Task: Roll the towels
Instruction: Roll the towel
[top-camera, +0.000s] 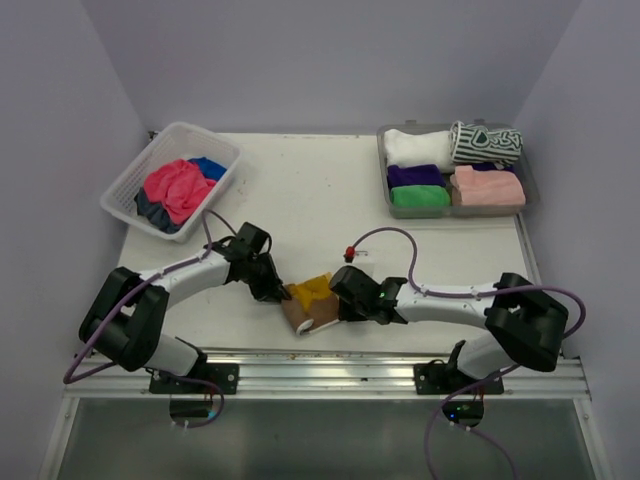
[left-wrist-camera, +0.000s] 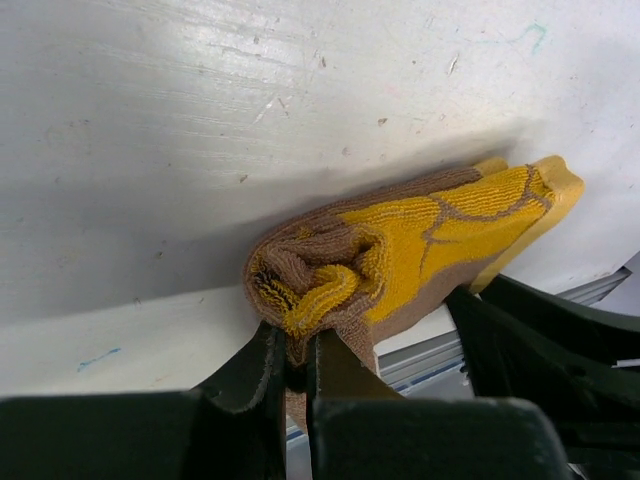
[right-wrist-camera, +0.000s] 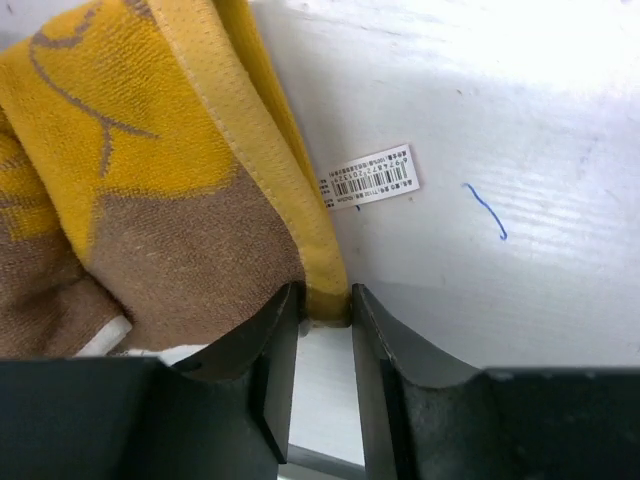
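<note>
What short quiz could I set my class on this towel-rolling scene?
1. True or false: rolled towels lie in the grey tray at the back right of the table.
2. What is the left claw pinching? A) a blue towel B) the rolled end of the yellow-and-brown towel C) nothing
3. Fill the gap: the loose pink towel lies in the white ____ at the back left.

Key: 1 true; 2 B; 3 basket.
</note>
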